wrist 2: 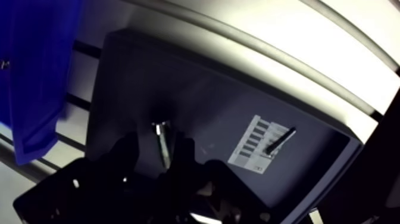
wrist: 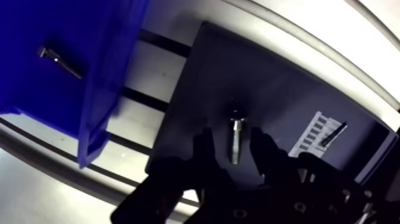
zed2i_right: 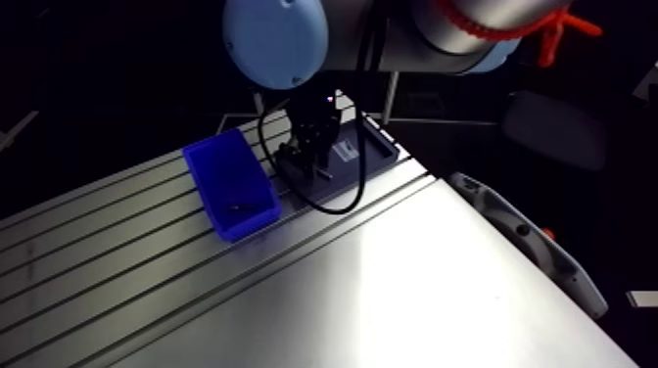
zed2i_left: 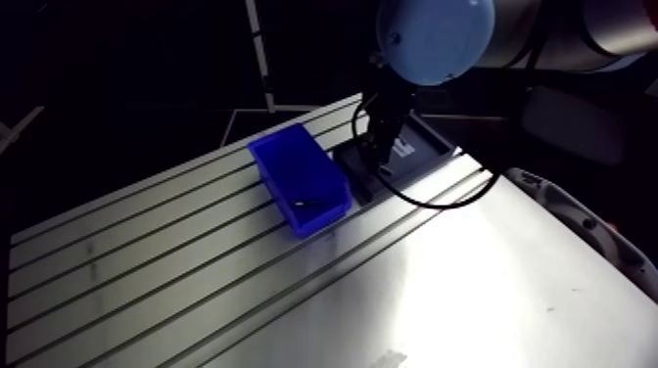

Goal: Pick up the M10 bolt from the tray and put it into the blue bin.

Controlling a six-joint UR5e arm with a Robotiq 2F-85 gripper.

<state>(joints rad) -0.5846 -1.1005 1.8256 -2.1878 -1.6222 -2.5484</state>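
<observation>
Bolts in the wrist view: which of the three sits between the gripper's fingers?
The silver bolt on the dark tray, flanked by the open gripper. A second bolt lies in the blue bin; a thinner dark bolt lies across the white label.

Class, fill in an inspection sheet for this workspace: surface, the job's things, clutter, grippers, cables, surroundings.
Surface: slotted aluminium table, glare on its near part.
Job's things: bolt lying in the dark tray; blue bin beside the tray, holding a small bolt.
Clutter: white label on the tray floor, a slim screw lying across it.
Grippers: gripper open, low over the tray, one finger each side of the bolt.
Cables: nothing seen beyond the robot's own.
Surroundings: a metal frame and a dark chair beyond the table.
</observation>
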